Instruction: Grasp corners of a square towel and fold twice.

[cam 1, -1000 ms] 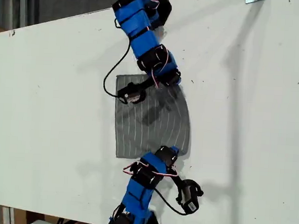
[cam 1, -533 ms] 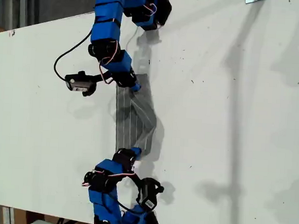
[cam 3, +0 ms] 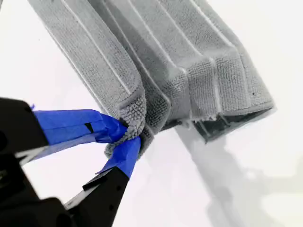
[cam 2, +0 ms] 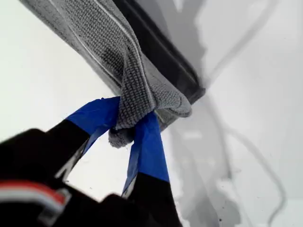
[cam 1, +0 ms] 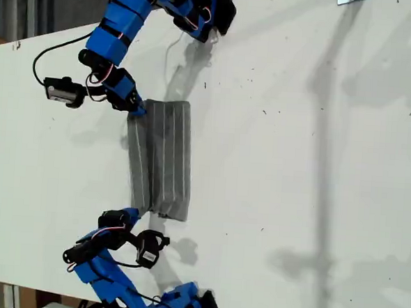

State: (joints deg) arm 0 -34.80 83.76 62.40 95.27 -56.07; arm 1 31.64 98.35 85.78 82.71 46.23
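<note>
Tabletop (cam 1: 316, 168) lies bare and white across the whole exterior view's right, so there is wide room on that side. The exterior view's left has a narrower strip before the edge. The towel (cam 1: 160, 158) sits left of centre in that view, doubled into a long strip with its stripes running along its length.

Only the exterior view shows the arms. One arm (cam 1: 115, 30) reaches in from that view's top and bends down to one end of the strip. Another arm (cam 1: 107, 277) comes from the bottom edge to the opposite end. We cannot tell from the wrist views which of them is which.

Close up, our first pincer (cam 2: 125, 130) is clamped on a bunched corner (cam 2: 124, 124) of the towel. Our second pincer (cam 3: 128, 137) pinches another corner (cam 3: 135, 116), and beside it the stacked layers of the fold show at the strip's cut end, raised a little off the tabletop.
</note>
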